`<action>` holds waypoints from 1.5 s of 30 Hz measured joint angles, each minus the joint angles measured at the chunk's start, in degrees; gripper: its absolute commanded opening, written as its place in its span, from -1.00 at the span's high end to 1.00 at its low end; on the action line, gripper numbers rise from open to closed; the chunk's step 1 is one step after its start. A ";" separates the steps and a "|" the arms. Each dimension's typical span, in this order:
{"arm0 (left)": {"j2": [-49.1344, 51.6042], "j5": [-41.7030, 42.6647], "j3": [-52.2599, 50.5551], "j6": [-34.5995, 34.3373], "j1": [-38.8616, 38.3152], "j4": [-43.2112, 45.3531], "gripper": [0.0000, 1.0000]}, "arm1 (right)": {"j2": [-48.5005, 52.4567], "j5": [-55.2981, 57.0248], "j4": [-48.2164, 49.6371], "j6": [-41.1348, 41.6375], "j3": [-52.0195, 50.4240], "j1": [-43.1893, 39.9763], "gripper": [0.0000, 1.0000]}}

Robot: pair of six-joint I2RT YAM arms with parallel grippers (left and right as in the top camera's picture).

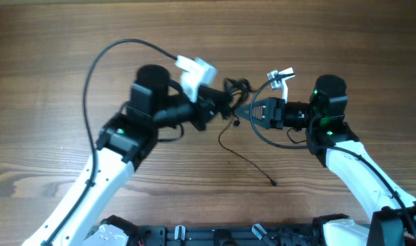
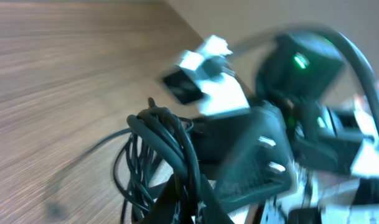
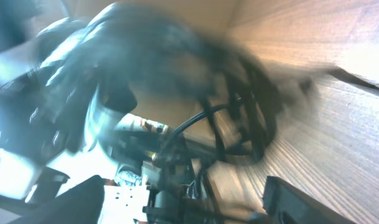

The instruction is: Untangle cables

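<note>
2 arms: left arm (image 1: pixel 85 181), right arm (image 1: pixel 361 171). 2 tools, 1 per arm: left tool (image 1: pixel 225 109), right tool (image 1: pixel 245 113). Of cables (image 1: pixel 236 87): 1 knotted bundle, no. of cords inside can't be told, too tangled/blurred; 1 loose strand (image 1: pixel 245 157) w/ 1 plug tip (image 1: pixel 273 182). 1 worktop (image 1: pixel 44 68).

Cables (image 1: pixel 236 90) between left arm (image 1: pixel 153 102), right arm (image 1: pixel 330 113)
</note>
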 measured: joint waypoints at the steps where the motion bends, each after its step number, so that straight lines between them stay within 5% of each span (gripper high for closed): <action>1: 0.00 0.33 0.00 -2.23 1.66 -0.02 0.92 | 0.00 -0.57 -0.07 -0.57 0.00 -0.57 -1.00; 6: 0.00 6.54 0.00 -13.14 11.08 -0.07 0.92 | 0.00 0.68 -0.52 -7.65 0.00 -4.63 -0.99; 14: 0.00 13.22 0.02 -25.49 12.46 -1.40 0.92 | 0.00 19.23 -0.39 -11.69 0.00 -0.63 -0.99; 27: -0.02 12.74 0.00 -30.77 9.97 -4.52 0.92 | 0.00 28.85 5.42 -12.79 0.00 3.65 -0.99; 36: 0.00 11.89 0.00 -33.27 3.50 -2.54 0.92 | 0.00 45.83 1.64 -13.38 0.00 3.76 -0.99; 45: 0.04 11.32 0.00 -32.13 1.40 3.54 0.92 | 3.91 55.47 -12.41 -14.05 0.26 3.52 -0.99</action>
